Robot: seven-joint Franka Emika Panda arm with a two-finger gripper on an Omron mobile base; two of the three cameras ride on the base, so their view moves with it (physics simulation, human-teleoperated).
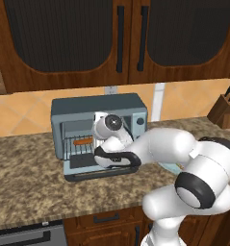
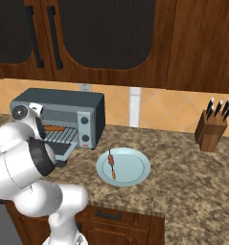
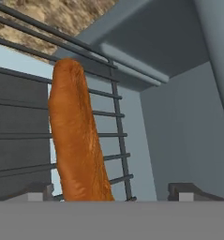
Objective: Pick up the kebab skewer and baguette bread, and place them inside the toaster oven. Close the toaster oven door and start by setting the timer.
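Hand view puts my pincer [image 3: 111,192] right at the mouth of the toaster oven [image 1: 99,126], its two tips standing wide apart with the baguette lying loose between them, so I read it as open and empty. The baguette [image 3: 77,136] lies along the wire rack [image 3: 114,140], touching the bars and apparently resting free. From the left base view I see the same loaf as a small orange bar inside the oven, just beyond my wrist, with the oven door [image 1: 99,169] folded down flat on the table [image 1: 25,178] beneath the hand. The kebab skewer [image 2: 111,164] is well off to the pincer's right, lying on a pale blue plate [image 2: 135,174] on the table, so half the loading is not yet done. My worry now is the exit: if I pull back at an angle, a fingertip could catch the loaf's near end and drag it off the rack, or the hand could knock the lowered door. The skewer is thin and may slip or roll when pinched.
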